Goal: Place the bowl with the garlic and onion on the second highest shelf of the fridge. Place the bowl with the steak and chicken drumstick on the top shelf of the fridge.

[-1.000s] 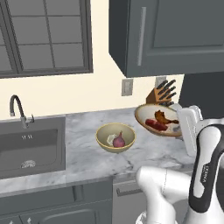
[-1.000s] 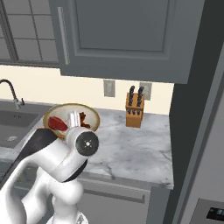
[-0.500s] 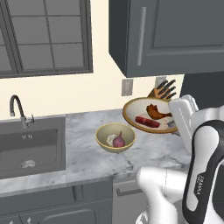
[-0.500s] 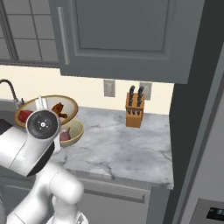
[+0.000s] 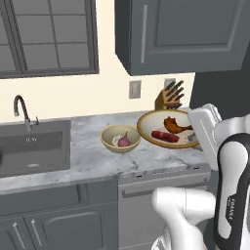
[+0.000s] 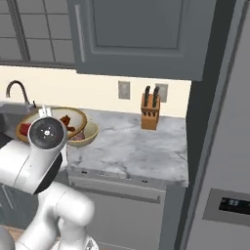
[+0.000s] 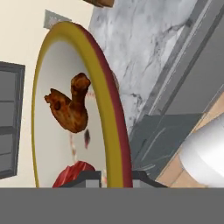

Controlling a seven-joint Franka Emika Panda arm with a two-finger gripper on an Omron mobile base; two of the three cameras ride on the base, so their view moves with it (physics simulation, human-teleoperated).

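Observation:
My gripper (image 7: 114, 179) is shut on the rim of the wide yellow bowl (image 7: 111, 131), which hangs above the counter. That bowl (image 5: 166, 128) holds the dark red steak (image 5: 165, 136) and the orange-brown chicken drumstick (image 5: 175, 125). In the hand view the drumstick (image 7: 70, 107) and steak (image 7: 76, 173) lie inside the tilted-looking bowl. To its left on the counter stands a small pale bowl (image 5: 120, 139) with the reddish onion (image 5: 125, 141) and whitish garlic (image 5: 116, 140). The fridge (image 6: 219, 146) stands at the right; its shelves are hidden.
A knife block (image 6: 150, 110) stands at the back of the marble counter (image 6: 132, 146), by the wall. The sink (image 5: 29, 146) with its faucet (image 5: 22, 110) lies at the left. Dark cabinets (image 5: 180, 34) hang overhead. A dishwasher front (image 5: 161, 180) sits under the counter.
The arm has swung the held bowl from in front of the small bowl toward the left in the right base view. The whole picture has shifted a little, so the base has moved.

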